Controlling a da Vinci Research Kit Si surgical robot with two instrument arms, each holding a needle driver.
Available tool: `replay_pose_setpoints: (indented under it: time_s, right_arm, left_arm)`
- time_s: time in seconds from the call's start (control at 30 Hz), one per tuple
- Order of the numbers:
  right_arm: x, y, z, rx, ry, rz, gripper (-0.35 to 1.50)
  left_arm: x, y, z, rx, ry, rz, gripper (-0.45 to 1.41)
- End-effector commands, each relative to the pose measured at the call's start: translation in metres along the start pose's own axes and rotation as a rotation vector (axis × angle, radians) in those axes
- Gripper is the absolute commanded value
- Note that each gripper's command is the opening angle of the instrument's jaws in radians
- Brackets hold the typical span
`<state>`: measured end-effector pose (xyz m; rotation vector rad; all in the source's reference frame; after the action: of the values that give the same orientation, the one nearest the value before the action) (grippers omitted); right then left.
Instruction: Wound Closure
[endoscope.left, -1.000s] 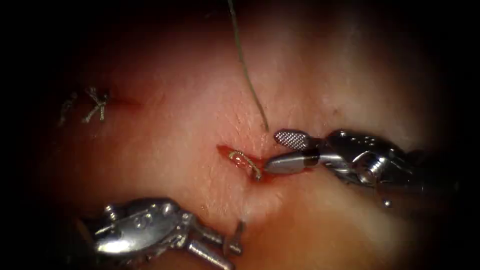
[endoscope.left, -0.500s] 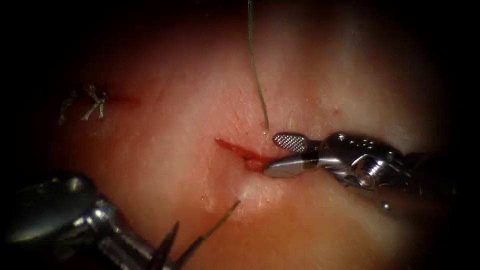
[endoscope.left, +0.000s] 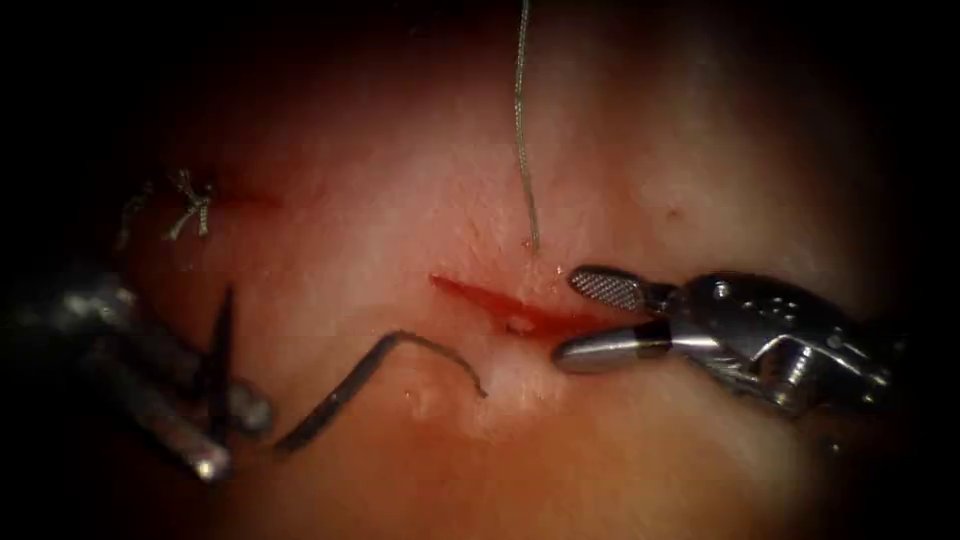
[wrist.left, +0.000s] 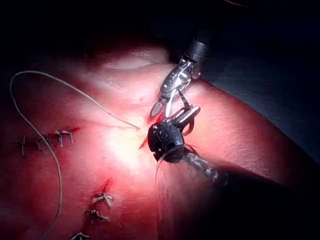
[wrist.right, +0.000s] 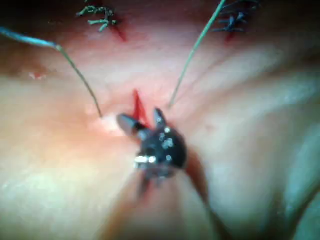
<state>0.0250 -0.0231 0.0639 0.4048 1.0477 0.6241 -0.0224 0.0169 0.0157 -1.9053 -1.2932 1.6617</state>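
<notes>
- Over on the left of the endoscope view, the left end effector (endoscope.left: 230, 438) hangs low and blurred. It appears to be clamped on the needle (endoscope.left: 220, 340), a dark sliver standing up across its jaws. Where along the curve it grips is too smeared to call.
- The needle is clear of the tissue (endoscope.left: 400, 200) and well to the left of the cut (endoscope.left: 500, 305).
- The thread (endoscope.left: 520, 130) drops from the top and enters the tissue just above the cut. It comes out again just below and arcs away leftward toward the needle, so this bite looks to be across both lips.
- At the cut's right end, the right end effector (endoscope.left: 590, 318) has its jaws spread wide and grips nothing. The right wrist view shows it straddling the red slit, with a strand on either side.
- Red fluid (endoscope.left: 560, 322) pools in the cut near those open jaws.
- Far left, a finished stitch (endoscope.left: 190, 210) sits knotted, and the left wrist view shows more of them.
- As for progress, the earlier wounds look closed. This cut gapes with one pass of thread through it and plenty of slack. No knot is visible here, so cinching, tying and trimming appear to remain.
</notes>
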Motion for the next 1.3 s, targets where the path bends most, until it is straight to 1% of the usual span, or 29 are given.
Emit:
replay_pose_setpoints:
  time_s: [0.03,0.1,0.13,0.17,0.2,0.33,0.37,0.4,0.47,0.63,0.67,0.7,0.8,0.83,0.87,0.93,1.03,1.07,1.13,1.17,1.23,1.3]
  right_arm:
    - [0.0004,-0.0018,0.0015,0.012,-0.025,-0.028,-0.05]
    - [0.0001,-0.0029,0.0022,0.013,-0.039,-0.041,-0.05]
    - [-0.0005,-0.0036,0.0033,0.014,-0.041,-0.051,-0.05]
    - [-0.0009,-0.0038,0.0037,0.019,-0.041,-0.056,-0.05]
    - [-0.0018,-0.004,0.0048,0.023,-0.047,-0.066,-0.06]
    - [-0.0052,-0.0043,0.0079,0.027,-0.091,-0.105,-0.08]
    - [-0.0057,-0.0043,0.0083,0.025,-0.101,-0.104,-0.08]
    - [-0.0057,-0.0043,0.0083,0.025,-0.101,-0.104,-0.08]
    - [-0.007,-0.0041,0.009,0.019,-0.131,-0.111,-0.06]
    - [-0.0076,-0.0033,0.0093,0.01,-0.134,-0.102,-0.08]
    - [-0.0076,-0.0033,0.0092,0.011,-0.134,-0.103,-0.13]
    - [-0.0079,-0.0034,0.0092,0.011,-0.152,-0.106,-0.18]
    - [-0.0083,-0.0034,0.0092,0.009,-0.176,-0.11,-0.18]
    - [-0.0089,-0.0033,0.0092,0.008,-0.182,-0.104,-0.18]
    - [-0.0091,-0.0033,0.0091,0.009,-0.183,-0.1,-0.18]
    - [-0.0092,-0.0032,0.009,0.009,-0.183,-0.095,-0.2]
    - [-0.0091,-0.0033,0.0084,0.01,-0.204,-0.077,-0.35]
    - [-0.0091,-0.0033,0.0084,0.01,-0.204,-0.077,-0.35]
    - [-0.0089,-0.0034,0.0081,0.035,-0.24,-0.056,-0.35]
    - [-0.0087,-0.0037,0.0078,0.038,-0.27,-0.014,-0.35]
    - [-0.0086,-0.0038,0.0077,0.037,-0.274,0.004,-0.35]
    - [-0.0084,-0.0043,0.0072,0.041,-0.281,0.063,-0.35]
  left_arm:
    - [-0.0002,-0.0012,0.0003,0.013,0.0,0.011,-0.45]
    - [0.0,-0.0019,0.0,0.028,0.002,0.033,-0.45]
    - [0.0003,-0.0026,-0.0003,0.047,0.005,0.048,-0.45]
    - [0.0004,-0.0029,-0.0005,0.05,0.005,0.053,-0.45]
    - [0.0006,-0.0033,-0.0008,0.065,0.007,0.068,-0.45]
    - [0.0013,-0.004,-0.0014,0.089,0.009,0.102,-0.45]
    - [0.0015,-0.0039,-0.0014,0.091,0.01,0.107,-0.45]
    - [0.0015,-0.0039,-0.0014,0.091,0.01,0.107,-0.45]
    - [0.0021,-0.0037,-0.0016,0.098,0.011,0.119,-0.45]
    - [0.0032,-0.0034,-0.002,0.103,0.015,0.133,-0.45]
    - [0.0035,-0.0033,-0.0022,0.107,0.016,0.142,-0.45]
    - [0.0043,-0.0033,-0.0028,0.116,0.017,0.158,-0.45]
    - [0.0052,-0.0033,-0.0035,0.126,0.031,0.168,-0.45]
    - [0.0062,-0.0032,-0.0043,0.142,0.045,0.176,-0.45]
    - [0.0066,-0.0031,-0.0046,0.148,0.051,0.184,-0.45]
    - [0.0068,-0.003,-0.0049,0.153,0.052,0.18,-0.45]
    - [0.0071,-0.0025,-0.0057,0.17,0.051,0.192,-0.45]
    - [0.0071,-0.0025,-0.0057,0.17,0.051,0.192,-0.45]
    - [0.0071,-0.0023,-0.0059,0.174,0.05,0.197,-0.45]
    - [0.0071,-0.0021,-0.0061,0.178,0.052,0.196,-0.45]
    - [0.007,-0.0021,-0.0062,0.18,0.051,0.196,-0.45]
    - [0.0069,-0.0019,-0.0064,0.184,0.052,0.202,-0.45]
